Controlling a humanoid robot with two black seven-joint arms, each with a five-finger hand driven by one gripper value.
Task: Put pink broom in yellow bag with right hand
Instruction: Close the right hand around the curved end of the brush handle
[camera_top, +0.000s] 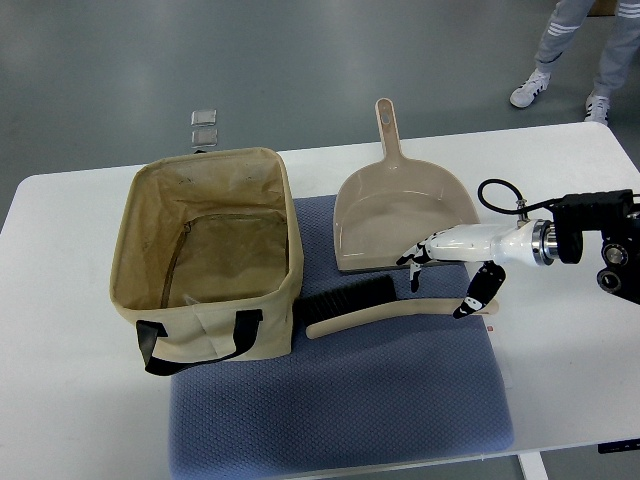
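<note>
Pale pink broom (385, 311) with dark bristles lay flat, bristle end touching the bag's right side, curved handle running right, open-topped cream-yellow fabric bag (205, 325) stood upright at left, black strap handle in front

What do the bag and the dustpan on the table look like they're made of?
The bag looks like cream canvas-type fabric: matte, creased soft walls, black webbing handle. The dustpan seems moulded plastic, beige-pink, with a smooth, faintly glossy one-piece scoop and handle.
</note>
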